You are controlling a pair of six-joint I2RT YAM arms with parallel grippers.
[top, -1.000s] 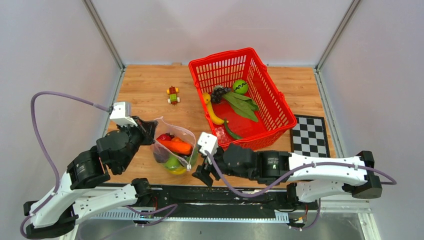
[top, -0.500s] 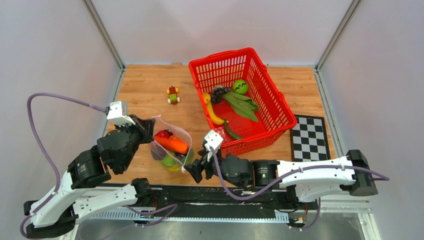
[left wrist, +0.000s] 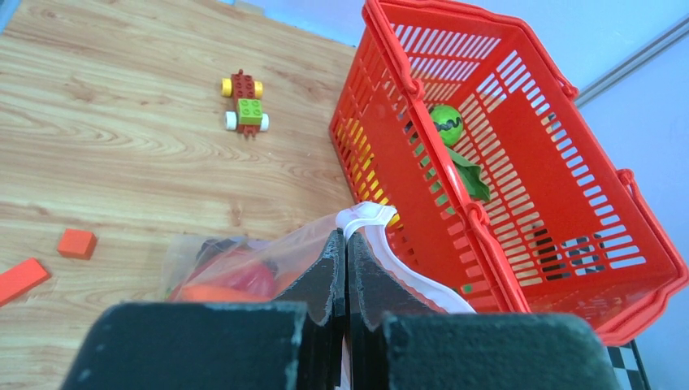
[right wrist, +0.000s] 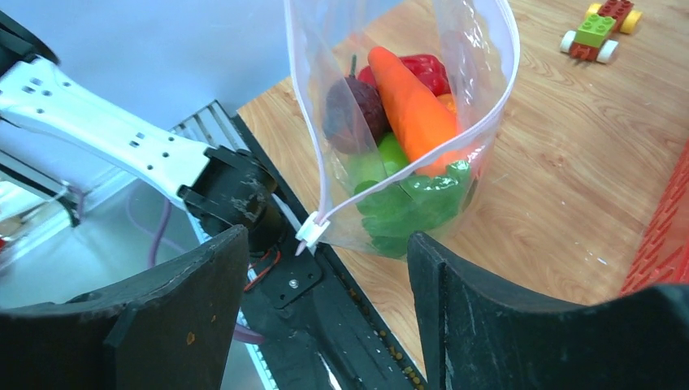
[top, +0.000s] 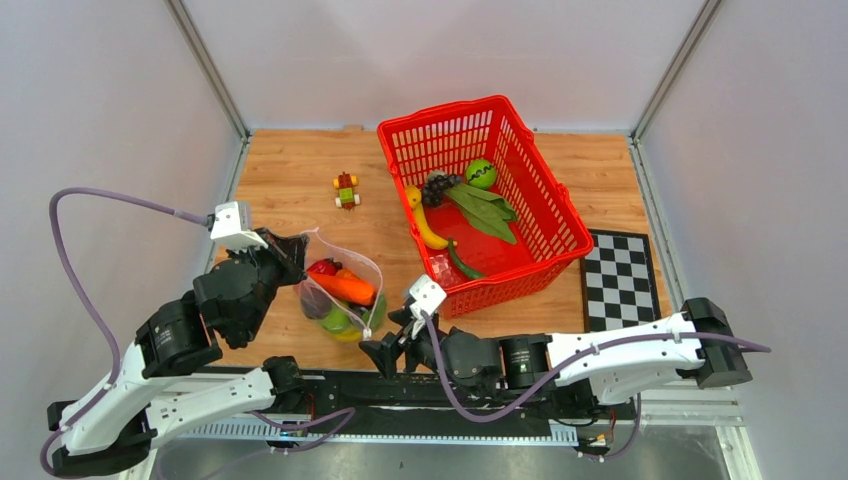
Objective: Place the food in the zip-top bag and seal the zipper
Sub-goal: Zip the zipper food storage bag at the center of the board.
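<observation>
A wooden counter seen from above, with two robot arms at its near edge. The left tool is pressed together, pinching the far left part of the zip-top bag at its rim. The bag is held up at the near left of the counter, left of a red basket, with its mouth gaping open.

The zipper is unsealed, a pale strip curving round the mouth. Inside the bag lie an orange carrot, a red piece, a dark purple piece and green pieces.

The right tool is spread wide and holds nothing, high above the near edge, just near and right of the bag.

In the basket lie a banana, grapes, a green ball and leaves. A small block figure stands on the far left of the counter.
</observation>
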